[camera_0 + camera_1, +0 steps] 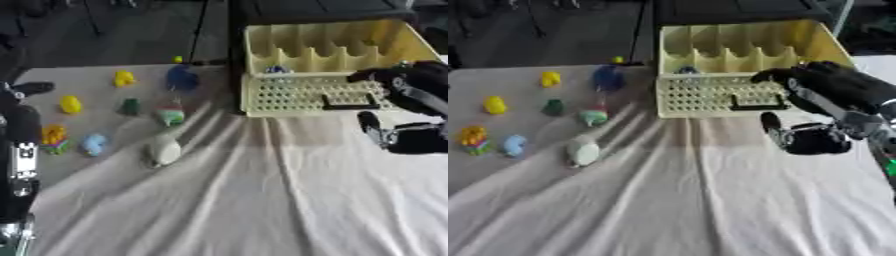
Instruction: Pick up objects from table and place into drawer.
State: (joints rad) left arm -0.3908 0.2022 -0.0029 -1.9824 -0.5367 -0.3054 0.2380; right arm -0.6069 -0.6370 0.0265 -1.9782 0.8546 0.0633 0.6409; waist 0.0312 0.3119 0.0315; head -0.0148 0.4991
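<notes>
A pale yellow drawer point(289, 95) with a perforated front and a dark handle point(756, 106) stands open at the back of the table. A small blue and white thing point(686, 70) lies inside it. Several small toys sit on the left: a blue one point(182, 78), yellow ones point(124, 78) point(70, 105), a green one point(130, 106), a light blue one point(94, 144) and a whitish oval one point(164, 151). My right hand point(824, 95) hovers at the drawer's front right corner, fingers stretched over the front, thumb hanging below, nothing in it. My left arm and hand point(31, 89) show at the left edge.
A rumpled white cloth point(262, 200) covers the table's middle and front. A green and white toy point(171, 116) and a many-coloured one point(54, 137) also lie on the left. A tiny yellow thing point(178, 59) sits at the far edge, with dark floor beyond.
</notes>
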